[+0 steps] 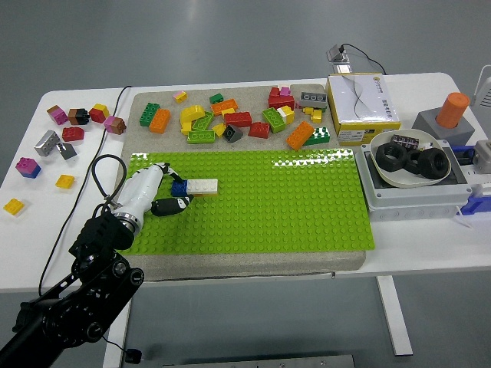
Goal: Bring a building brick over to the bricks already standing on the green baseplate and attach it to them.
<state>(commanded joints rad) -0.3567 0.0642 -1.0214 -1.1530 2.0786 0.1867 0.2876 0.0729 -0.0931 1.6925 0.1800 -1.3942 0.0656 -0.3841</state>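
I am pressing the blue brick (179, 188) against the white brick (202, 185) near the green baseplate (307, 207) left edge, my left hand (157, 192) fingers clamped on it; next I am pushing down firmly.

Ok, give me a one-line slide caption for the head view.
Left hand presses a blue brick against the white brick on the green baseplate.

- Setting: a robotics lab test station.
- White bench (430, 249) on a bare grey floor (192, 38), with cables trailing off its edge.
- Sorted props: loose bricks (230, 119), a green baseplate (307, 207), a bowl of black tires (410, 159) on a grey box (418, 201).
- Black robot arm (77, 303) at lower left.
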